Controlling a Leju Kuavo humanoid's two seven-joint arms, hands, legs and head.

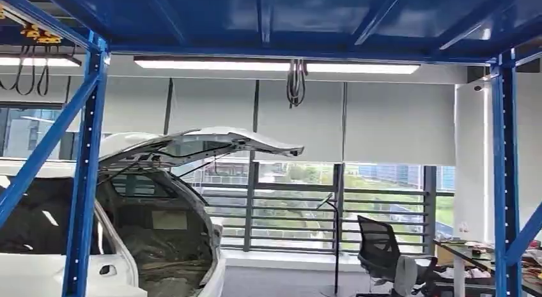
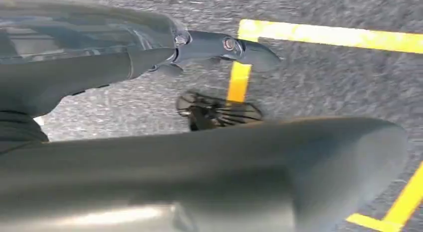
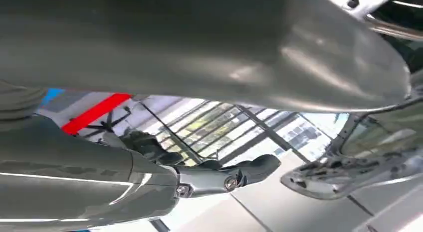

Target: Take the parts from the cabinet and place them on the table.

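While neither the cabinet nor any parts are visible, the head view takes in a blue steel frame (image 1: 84, 182), a white car (image 1: 115, 246) with its tailgate (image 1: 211, 140) raised, shaded windows, an office chair (image 1: 383, 252) and, at the far right edge, a cluttered desk (image 1: 476, 255). The left robot hand (image 2: 209, 112) hangs over grey floor (image 2: 324, 82) marked with yellow lines (image 2: 329, 35), fingers extended and apart, holding nothing. The right robot hand (image 3: 214, 92) is likewise spread and holds nothing, with the car's tailgate beyond it. How the parts will handle, and where to grip them, cannot be judged yet. No brand, label or writing is legible anywhere.
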